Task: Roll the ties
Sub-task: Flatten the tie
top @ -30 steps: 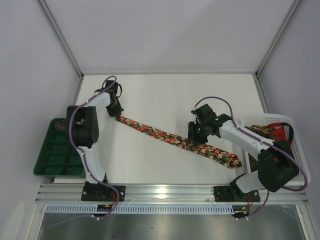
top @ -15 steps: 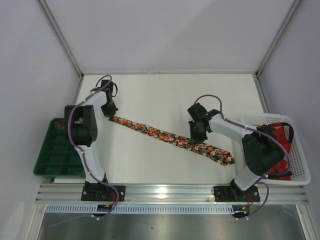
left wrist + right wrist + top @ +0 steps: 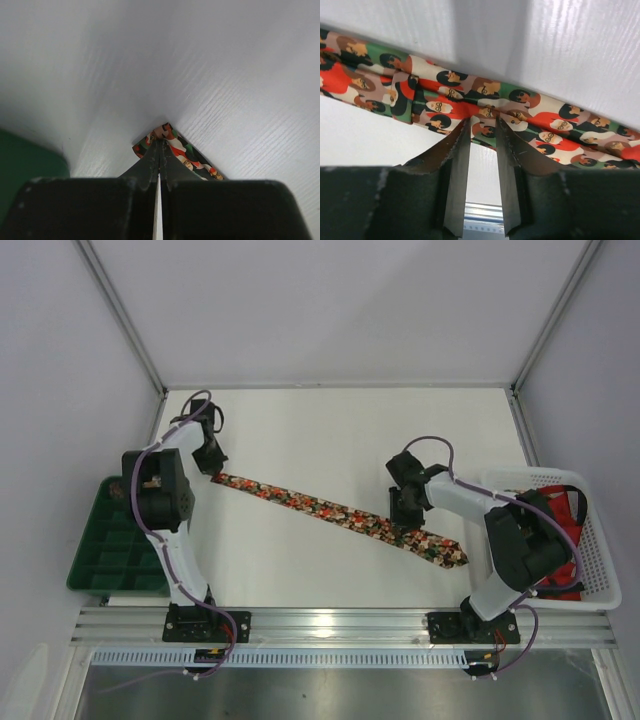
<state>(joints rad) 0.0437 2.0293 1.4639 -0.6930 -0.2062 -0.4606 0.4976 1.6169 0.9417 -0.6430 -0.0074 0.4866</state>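
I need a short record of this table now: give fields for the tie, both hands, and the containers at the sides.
tie: one, flat, lying diagonally on the table
left hand: shut on the tie's narrow end
right hand: jaws slightly apart, tips at the edge of the wide part
left side: green tray
right side: white basket

A white table (image 3: 330, 430) stands enclosed by pale grey walls (image 3: 330, 310).

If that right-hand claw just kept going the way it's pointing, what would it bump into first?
The patterned tie: it lies right at the tips of the right gripper, with the white table just beneath it. Whether they already touch is unclear.
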